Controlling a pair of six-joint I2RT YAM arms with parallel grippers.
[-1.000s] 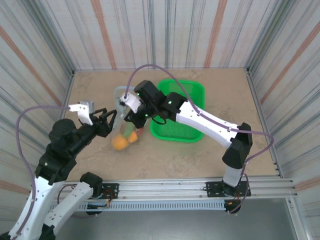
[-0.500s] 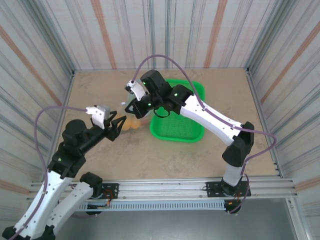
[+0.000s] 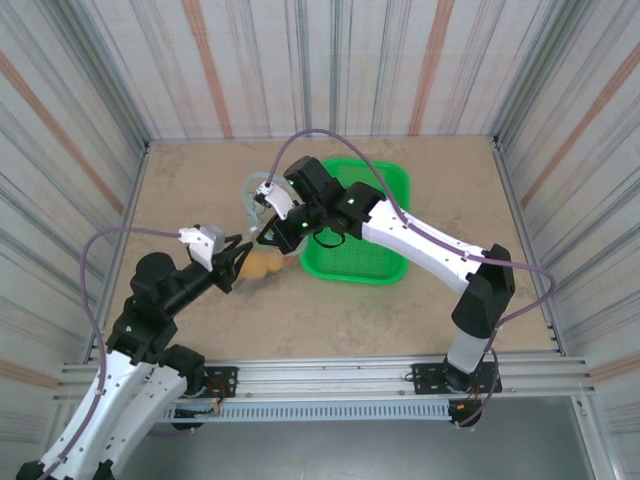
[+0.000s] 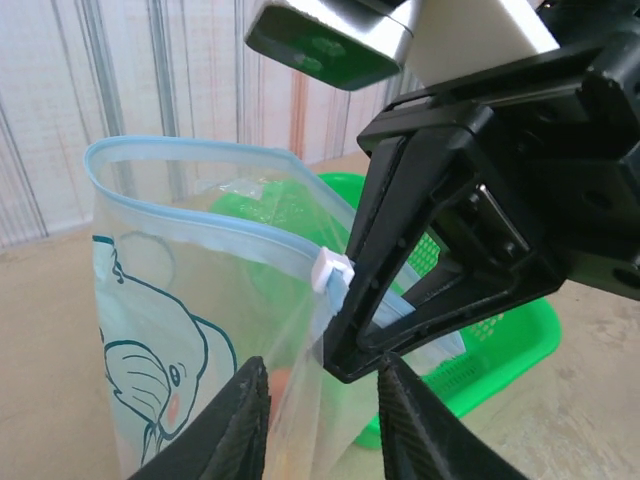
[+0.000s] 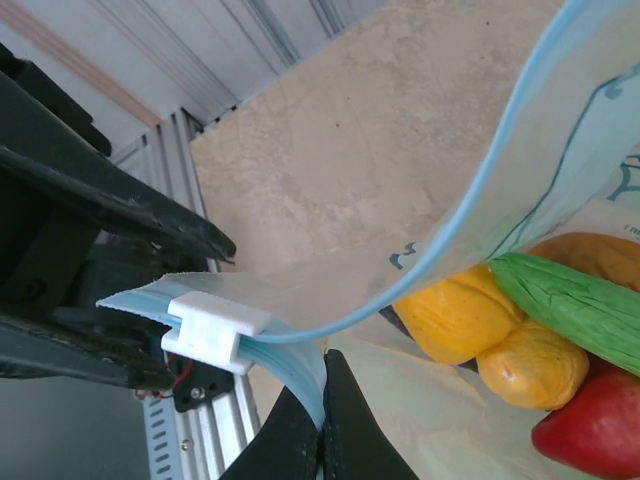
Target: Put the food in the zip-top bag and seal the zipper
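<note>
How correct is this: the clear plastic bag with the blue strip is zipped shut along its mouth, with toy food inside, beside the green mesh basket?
One point is wrong. The clear plastic bag is not zipped shut: the left wrist view shows its light-blue zipper strip gaping open. Toy food is inside, and the green mesh basket is beside it.

I run this robot test cell remotely: striped panel walls box a beige tabletop, arms bolted to aluminium rail.

The white-shelled, black-jointed left arm and right arm carry small green lights, looping purple cables, and a black angular left gripper and right gripper.
</note>
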